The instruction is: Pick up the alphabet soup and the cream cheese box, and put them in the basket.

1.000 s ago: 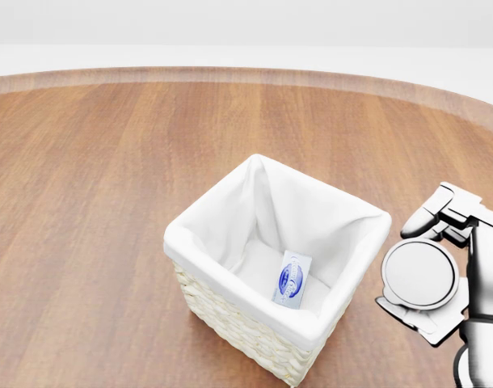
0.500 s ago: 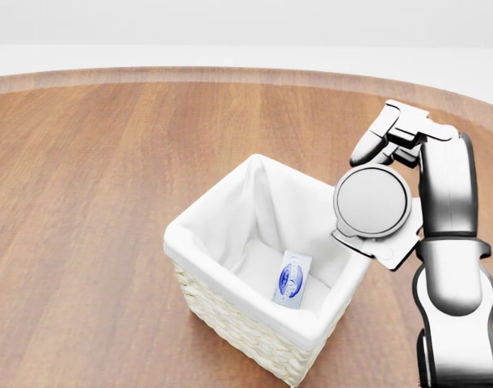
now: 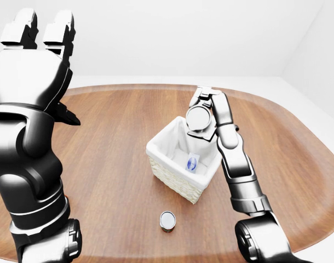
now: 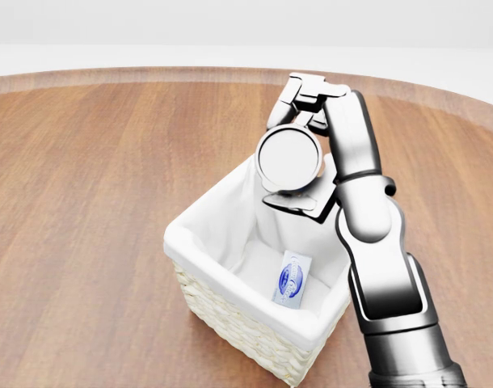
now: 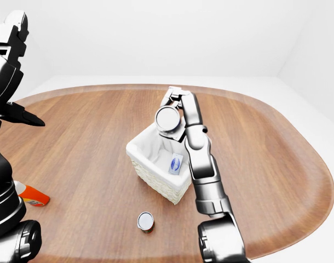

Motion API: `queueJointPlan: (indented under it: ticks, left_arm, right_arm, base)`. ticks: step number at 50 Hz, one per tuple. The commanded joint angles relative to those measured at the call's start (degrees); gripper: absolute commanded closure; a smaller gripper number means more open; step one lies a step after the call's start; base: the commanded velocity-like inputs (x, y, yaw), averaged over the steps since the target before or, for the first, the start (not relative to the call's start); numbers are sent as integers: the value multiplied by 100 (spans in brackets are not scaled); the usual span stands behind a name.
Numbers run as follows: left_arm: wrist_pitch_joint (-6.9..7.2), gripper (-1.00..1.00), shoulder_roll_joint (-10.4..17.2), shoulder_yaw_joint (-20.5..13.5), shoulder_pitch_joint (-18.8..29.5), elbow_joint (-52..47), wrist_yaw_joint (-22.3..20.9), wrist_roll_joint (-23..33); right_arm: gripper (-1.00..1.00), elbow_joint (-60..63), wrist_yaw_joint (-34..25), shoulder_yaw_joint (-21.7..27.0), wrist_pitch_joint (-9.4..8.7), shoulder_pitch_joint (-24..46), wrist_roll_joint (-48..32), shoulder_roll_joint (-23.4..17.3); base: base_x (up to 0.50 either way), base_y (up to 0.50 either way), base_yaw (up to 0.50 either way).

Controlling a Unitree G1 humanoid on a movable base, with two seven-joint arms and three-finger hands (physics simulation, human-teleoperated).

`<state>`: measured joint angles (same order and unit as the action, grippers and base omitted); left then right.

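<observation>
Soup can (image 4: 288, 159) is gripped by the right hand (image 4: 299, 121) above the basket (image 4: 230, 311). Cream cheese box (image 4: 292, 279) is seen inside it. The left hand (image 3: 38, 41) is raised, fingers spread, empty.

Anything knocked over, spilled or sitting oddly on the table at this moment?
Nothing is spilled or damaged. The cream cheese box leans on end in the basket. The right hand holds a can above the basket. Another can stands upright on the table, and an orange bottle lies on its side.
</observation>
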<state>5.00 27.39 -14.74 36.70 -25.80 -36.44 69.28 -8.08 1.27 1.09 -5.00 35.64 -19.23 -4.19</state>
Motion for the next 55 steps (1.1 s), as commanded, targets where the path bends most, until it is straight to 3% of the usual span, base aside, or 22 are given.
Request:
queueJointPlan:
  ticks: [1,23,54,55]
  left_arm:
    - [0,-100,1,4,1,4,9,-5]
    - [0,-100,-10,2,-18,31,36,1]
    - [0,-100,8,-5,0,-3,-24,24]
    - [0,-100,4,-4,-2,4,-11,20]
  right_arm:
    - [100,-1310,160,-97,0,758,212,170]
    - [100,-3173,486,-51,0,847,220,81]
    - [100,-2586,342,-90,0,468,199,130]
    - [79,-2547,325,-83,0,449,205,125]
  base:
    - [0,0,0]
    - [0,0,0]
    - [0,0,0]
    - [0,0,0]
